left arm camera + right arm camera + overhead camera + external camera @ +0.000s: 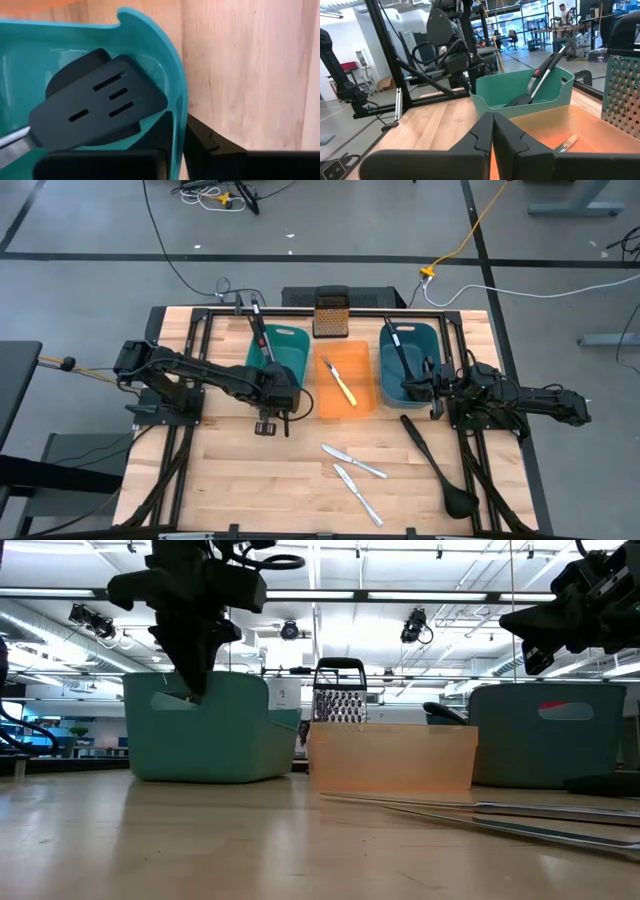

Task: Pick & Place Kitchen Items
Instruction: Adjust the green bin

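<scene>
A black slotted spatula point(95, 110) lies in the left teal bin point(290, 345) on top of another dark blade. Its handle point(259, 325) leans out over the far rim. My left gripper point(175, 162) points down at that bin's near wall, shut to a thin slit. The yellow-handled knife point(343, 383) lies in the orange bin point(325, 405). Two silver knives point(355, 463) and a black ladle point(437, 465) lie flat on the table. My right gripper point(492, 127) is shut and hangs level beside the right bin point(432, 340), which holds a black utensil point(398, 348). My left gripper comes from above at the left teal bin's near wall point(177, 125), close to the wall's middle. The wall's rim shows in the slit between the fingers. Whether they touch it, I cannot tell.
An upright metal grater point(331, 315) stands behind the orange bin at the far edge. A black frame point(200, 315) borders the table's far edge and sides. Bare wood lies in front of the left bin and toward the near left corner.
</scene>
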You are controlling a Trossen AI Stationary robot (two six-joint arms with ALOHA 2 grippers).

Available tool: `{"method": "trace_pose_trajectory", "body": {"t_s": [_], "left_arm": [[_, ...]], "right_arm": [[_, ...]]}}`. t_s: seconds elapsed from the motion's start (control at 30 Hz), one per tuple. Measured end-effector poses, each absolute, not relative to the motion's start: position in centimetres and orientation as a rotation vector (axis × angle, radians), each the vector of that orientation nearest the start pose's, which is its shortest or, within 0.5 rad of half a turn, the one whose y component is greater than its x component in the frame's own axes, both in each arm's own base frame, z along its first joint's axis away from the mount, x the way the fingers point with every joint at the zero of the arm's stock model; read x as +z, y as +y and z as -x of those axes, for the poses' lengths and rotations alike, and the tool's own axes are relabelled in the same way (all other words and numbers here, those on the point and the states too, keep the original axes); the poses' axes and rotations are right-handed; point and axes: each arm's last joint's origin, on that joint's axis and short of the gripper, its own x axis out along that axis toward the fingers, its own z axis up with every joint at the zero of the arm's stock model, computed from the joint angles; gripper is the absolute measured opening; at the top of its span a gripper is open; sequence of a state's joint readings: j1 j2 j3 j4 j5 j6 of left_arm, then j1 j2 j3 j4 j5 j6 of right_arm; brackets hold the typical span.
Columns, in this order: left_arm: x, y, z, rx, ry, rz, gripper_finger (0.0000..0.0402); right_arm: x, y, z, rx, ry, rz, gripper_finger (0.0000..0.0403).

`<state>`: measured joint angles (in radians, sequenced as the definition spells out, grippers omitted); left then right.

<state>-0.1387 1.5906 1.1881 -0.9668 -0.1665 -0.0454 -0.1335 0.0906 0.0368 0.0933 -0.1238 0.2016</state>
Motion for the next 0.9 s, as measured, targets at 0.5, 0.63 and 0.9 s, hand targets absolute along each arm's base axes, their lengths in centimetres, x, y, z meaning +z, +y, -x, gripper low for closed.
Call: {"method": "trace_pose_trajectory", "body": {"t_s": [0.5,0.63,0.9], "left_arm": [[23.2,-2.6,-30.0,0.123,1.265,-0.078,0.0022],[22.3,-1.9,-29.7,0.136,1.281,-0.076,0.0014],[21.5,-1.0,-29.8,0.160,1.257,-0.052,0.0021]], "right_arm": [[17.8,-1.0,-10.1,-0.006,-0.040,-0.197,0.0016],[17.8,-1.0,-10.1,-0.006,-0.039,-0.197,0.0016],[17.8,-1.0,-10.1,-0.006,-0.038,-0.197,0.0016]]}}
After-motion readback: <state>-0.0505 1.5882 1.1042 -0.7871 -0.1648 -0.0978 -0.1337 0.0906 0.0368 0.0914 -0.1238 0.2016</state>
